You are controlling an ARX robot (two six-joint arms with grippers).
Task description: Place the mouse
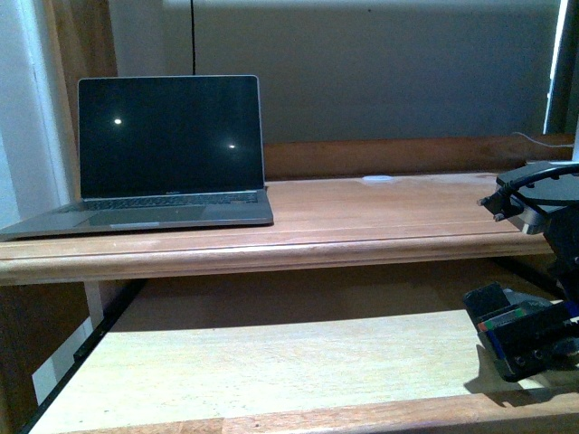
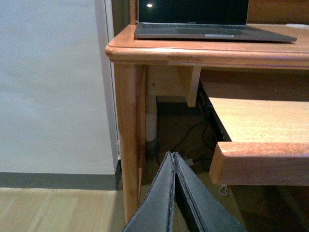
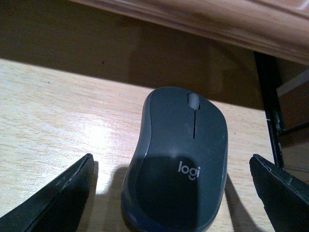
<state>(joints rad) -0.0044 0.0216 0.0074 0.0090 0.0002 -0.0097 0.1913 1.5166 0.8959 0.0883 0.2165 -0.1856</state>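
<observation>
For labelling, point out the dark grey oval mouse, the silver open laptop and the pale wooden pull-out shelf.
Dark grey oval mouse [image 3: 170, 145]: right wrist view, centre of domed top.
Silver open laptop [image 1: 170, 136]: front view, centre of dark screen.
Pale wooden pull-out shelf [image 1: 271, 362]: front view, bare top surface.

**Open laptop [image 1: 170, 149] on a wooden desk [image 1: 389, 217]**

The laptop stands open, screen dark, on the desk. Right of the laptop, a small white object [image 1: 378, 179] lies on the desk top. Below the laptop, a paler pull-out shelf [image 1: 271, 362] juts forward. Behind the laptop, a black cable [image 1: 193, 36] hangs down the wall [image 1: 407, 72].
</observation>
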